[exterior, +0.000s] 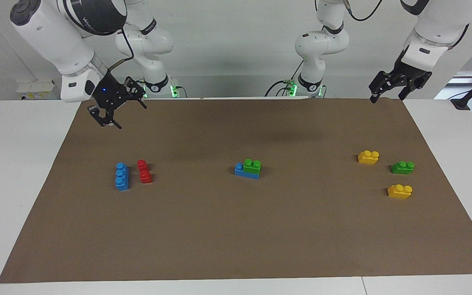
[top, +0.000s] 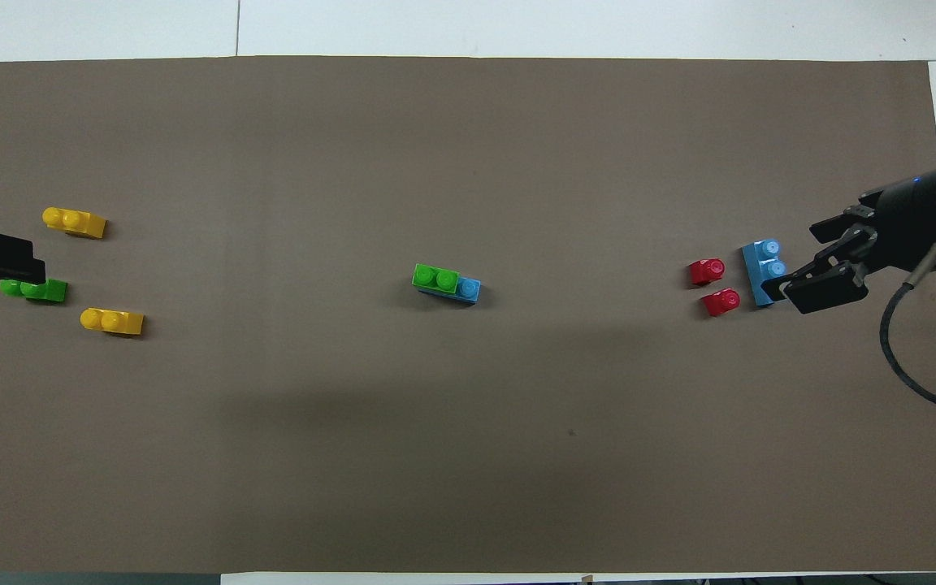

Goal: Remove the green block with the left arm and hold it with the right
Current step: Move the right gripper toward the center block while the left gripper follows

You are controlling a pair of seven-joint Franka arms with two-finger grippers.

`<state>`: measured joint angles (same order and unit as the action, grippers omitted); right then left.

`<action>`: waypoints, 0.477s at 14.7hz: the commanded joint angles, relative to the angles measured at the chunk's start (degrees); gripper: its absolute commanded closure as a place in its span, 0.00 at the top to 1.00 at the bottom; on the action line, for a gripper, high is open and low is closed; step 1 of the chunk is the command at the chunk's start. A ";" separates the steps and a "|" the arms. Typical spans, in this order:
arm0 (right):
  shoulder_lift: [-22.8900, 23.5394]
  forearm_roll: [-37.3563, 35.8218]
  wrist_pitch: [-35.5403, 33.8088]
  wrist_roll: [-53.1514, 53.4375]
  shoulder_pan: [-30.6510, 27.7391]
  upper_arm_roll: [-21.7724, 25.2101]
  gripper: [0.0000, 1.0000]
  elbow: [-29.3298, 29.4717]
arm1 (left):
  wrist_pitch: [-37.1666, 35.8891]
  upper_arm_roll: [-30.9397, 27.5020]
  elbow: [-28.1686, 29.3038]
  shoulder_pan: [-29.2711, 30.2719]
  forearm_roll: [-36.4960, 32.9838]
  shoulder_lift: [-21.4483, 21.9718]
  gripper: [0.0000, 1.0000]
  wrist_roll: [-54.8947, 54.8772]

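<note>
Green block (exterior: 252, 165) sits atop blue brick (exterior: 246, 172) at counter (exterior: 236, 237) centre; left claw (exterior: 387, 97) & right claw (exterior: 113, 112) hover released over middle of mat's left & right ends, holding nothing.

Brown mat (exterior: 236, 229) (top: 468, 455) spread over white table (exterior: 14, 172). Toward the right arm's end: blue three-stud brick (exterior: 121, 176) (top: 763, 268), loose, with two red bricks (exterior: 144, 171) (top: 714, 286) just beside. Toward the left arm's end: two yellow two-stud bricks (exterior: 368, 157) (top: 74, 222), well apart from each other, second one (exterior: 400, 191) (top: 113, 321) farther from the robots.
</note>
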<state>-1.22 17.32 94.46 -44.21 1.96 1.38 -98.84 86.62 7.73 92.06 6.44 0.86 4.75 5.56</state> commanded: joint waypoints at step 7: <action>-1.42 19.66 18.80 -25.36 3.74 -0.15 1.00 -16.89 | 7.06 0.53 11.21 -6.17 2.74 6.24 1.00 27.79</action>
<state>-1.85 32.94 107.70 -63.89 3.62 1.26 -111.43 90.20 8.90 99.10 2.40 2.29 8.17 25.67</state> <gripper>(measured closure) 0.000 0.000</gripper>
